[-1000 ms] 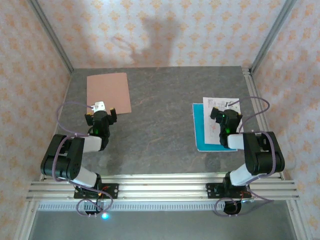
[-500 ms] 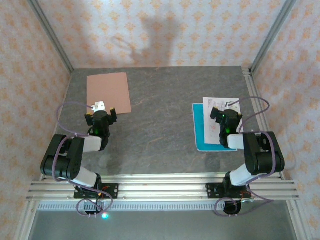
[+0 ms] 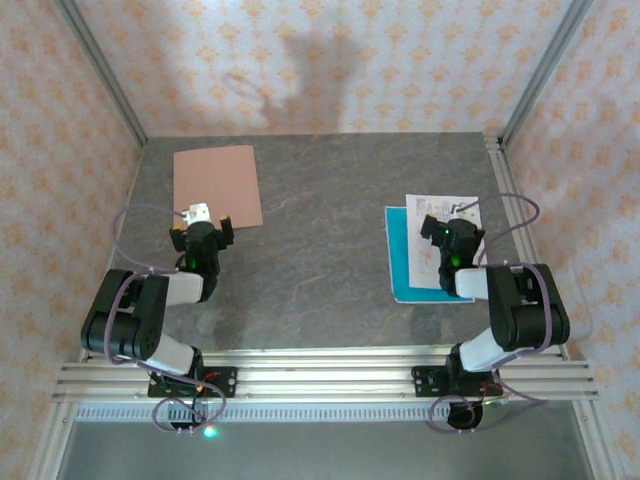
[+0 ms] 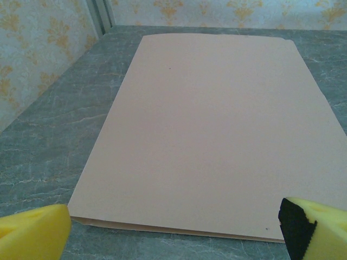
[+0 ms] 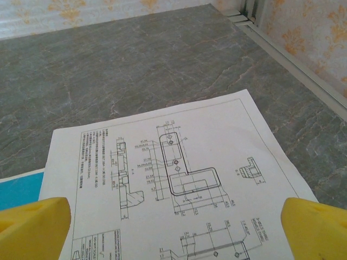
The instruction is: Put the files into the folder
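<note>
At upper left, the folder (image 3: pixel 216 187) lies flat; at centre right, the files (image 3: pixel 400 250) lie stacked. Thin, light, limp sheets likely need edge grips. Left gripper (image 4: pixel 173 233) and right gripper (image 5: pixel 173 227) stand wide, empty.

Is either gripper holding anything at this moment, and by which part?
Nothing is held. The left gripper is open at the folder's near edge, and the right gripper is open over the white sheet.
</note>
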Robot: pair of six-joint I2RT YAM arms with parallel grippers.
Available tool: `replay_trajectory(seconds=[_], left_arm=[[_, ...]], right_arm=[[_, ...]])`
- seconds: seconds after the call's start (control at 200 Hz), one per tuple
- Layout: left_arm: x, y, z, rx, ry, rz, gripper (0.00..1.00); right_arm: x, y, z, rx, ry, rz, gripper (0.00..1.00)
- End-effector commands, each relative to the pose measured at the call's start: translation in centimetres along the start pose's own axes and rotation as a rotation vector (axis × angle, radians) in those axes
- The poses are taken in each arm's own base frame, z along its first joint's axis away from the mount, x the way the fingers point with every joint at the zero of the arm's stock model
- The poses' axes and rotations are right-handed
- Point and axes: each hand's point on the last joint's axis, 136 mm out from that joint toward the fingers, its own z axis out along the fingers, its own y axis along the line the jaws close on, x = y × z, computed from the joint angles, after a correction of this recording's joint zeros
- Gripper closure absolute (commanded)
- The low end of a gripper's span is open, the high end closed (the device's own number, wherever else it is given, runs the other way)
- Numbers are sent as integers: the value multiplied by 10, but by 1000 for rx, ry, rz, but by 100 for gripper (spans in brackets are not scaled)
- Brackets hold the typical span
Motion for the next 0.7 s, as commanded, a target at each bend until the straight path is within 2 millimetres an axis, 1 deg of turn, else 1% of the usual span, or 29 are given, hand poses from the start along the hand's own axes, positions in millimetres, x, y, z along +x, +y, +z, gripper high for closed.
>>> replay_trajectory(seconds=[0.0, 0.025, 0.065, 0.09, 0.12, 0.135, 0.155, 0.18, 0.185, 0.19, 0.21, 0.215, 0.225, 0.235, 0.24, 0.25, 0.275, 0.315, 0.37, 0.4, 0.42, 0.46, 0.485, 0.525, 0.57, 0.59, 0.616, 0.636, 0.696], left_arm=[[-18, 14, -20, -68, -83, -37, 0], [-25, 18, -27, -88, -89, -36, 0], [-43, 23, -38, -109, -102, -50, 0], [-55, 28, -45, -126, -111, -80, 0], [-78, 35, -54, -148, -143, -132, 0], [-85, 39, -58, -167, -141, -154, 0], [-96, 45, -62, -198, -135, -201, 0], [-106, 54, -67, -245, -101, -260, 0], [-107, 56, -68, -254, -88, -272, 0], [-103, 58, -68, -265, -65, -277, 0], [-113, 63, -73, -287, -19, -318, 0], [-109, 64, -73, -292, 7, -319, 0], [-108, 65, -74, -300, 44, -326, 0], [-119, 66, -76, -302, 49, -358, 0], [-120, 68, -77, -309, 66, -361, 0], [-118, 70, -78, -326, 95, -358, 0], [-127, 73, -77, -345, 109, -358, 0], [-134, 68, -63, -308, 157, -375, 0], [-134, 70, -47, -295, 257, -396, 0], [-131, 71, -36, -294, 322, -410, 0], [-130, 71, -29, -283, 362, -410, 0], [-123, 70, -12, -268, 441, -415, 2], [-120, 71, -3, -272, 484, -418, 4], [-113, 73, 9, -275, 550, -381, 5], [-105, 75, 25, -271, 604, -362, 6], [-102, 75, 32, -267, 626, -356, 7], [-99, 75, 39, -258, 647, -354, 9], [-92, 75, 47, -250, 671, -352, 10], [-78, 73, 66, -227, 721, -352, 13]], right_arm=[[-33, -15, -22, 78, -63, 49, 1], [-45, -18, -31, 97, -83, 62, 1], [-65, -22, -44, 109, -117, 108, 1], [-83, -24, -57, 107, -153, 165, 1], [-97, -28, -69, 117, -164, 246, 1], [-103, -31, -74, 130, -167, 306, 1], [-107, -36, -80, 153, -150, 392, 1], [-104, -39, -88, 172, -93, 487, 0], [-102, -40, -89, 177, -78, 502, 0], [-103, -40, -91, 180, -70, 518, 0], [-102, -42, -97, 196, -38, 591, 0], [-103, -42, -98, 197, -37, 607, 0], [-103, -39, -98, 183, -30, 644, 0], [-104, -35, -97, 158, -20, 667, 0], [-105, -33, -96, 141, -19, 675, 0], [-106, -24, -95, 89, -1, 683, 0], [-112, -3, -92, -36, 29, 678, 1], [-117, 24, -92, -163, 86, 663, 1], [-111, 46, -94, -163, 186, 640, 1], [-108, 58, -97, -163, 224, 589, 0], [-110, 68, -99, -174, 240, 554, 1], [-112, 85, -104, -204, 266, 491, 4], [-113, 101, -108, -245, 284, 457, 5], [-113, 120, -114, -299, 305, 412, 6], [-117, 135, -123, -356, 318, 387, 7], [-111, 145, -122, -378, 349, 371, 7], [-112, 154, -125, -414, 362, 360, 7], [-112, 160, -128, -437, 369, 348, 8], [-111, 174, -136, -481, 389, 315, 8]])
